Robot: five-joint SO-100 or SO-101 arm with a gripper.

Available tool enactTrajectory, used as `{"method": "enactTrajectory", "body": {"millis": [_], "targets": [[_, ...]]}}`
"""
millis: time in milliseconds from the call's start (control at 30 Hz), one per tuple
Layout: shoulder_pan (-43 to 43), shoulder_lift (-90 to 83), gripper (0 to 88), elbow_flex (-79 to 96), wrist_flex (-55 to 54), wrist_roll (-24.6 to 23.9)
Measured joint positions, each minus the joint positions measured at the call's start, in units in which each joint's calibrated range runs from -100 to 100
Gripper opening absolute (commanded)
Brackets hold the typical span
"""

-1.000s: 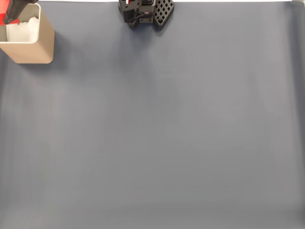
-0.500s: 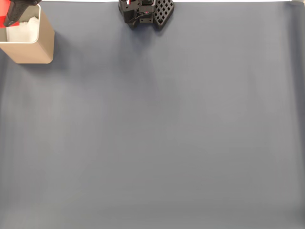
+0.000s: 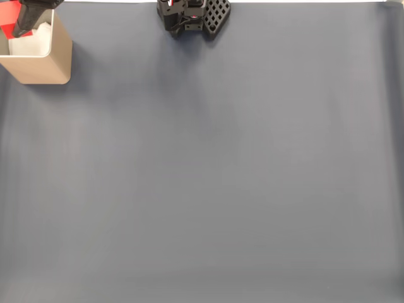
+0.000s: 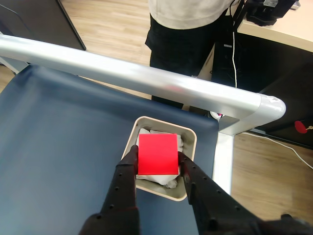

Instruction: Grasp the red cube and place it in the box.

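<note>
Directly above the box (image 4: 191,139) we find the gripper (image 4: 157,161) clamped on the red cube (image 4: 157,153), carried over the white lining. Grasp and transport look done; release into the box remains.

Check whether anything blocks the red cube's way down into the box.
Nothing visible does. In the wrist view the hand holds the red cube right above the open box, with just white crumpled material inside.
</note>
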Motion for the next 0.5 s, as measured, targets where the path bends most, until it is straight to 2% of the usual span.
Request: {"method": "enactTrajectory", "body": {"millis": [200,500], "targets": [[0.1,-0.9,39.0,1.4,0.0,0.1],[-0.1,-1.0,44.0,1.4,0.0,0.1]]}}
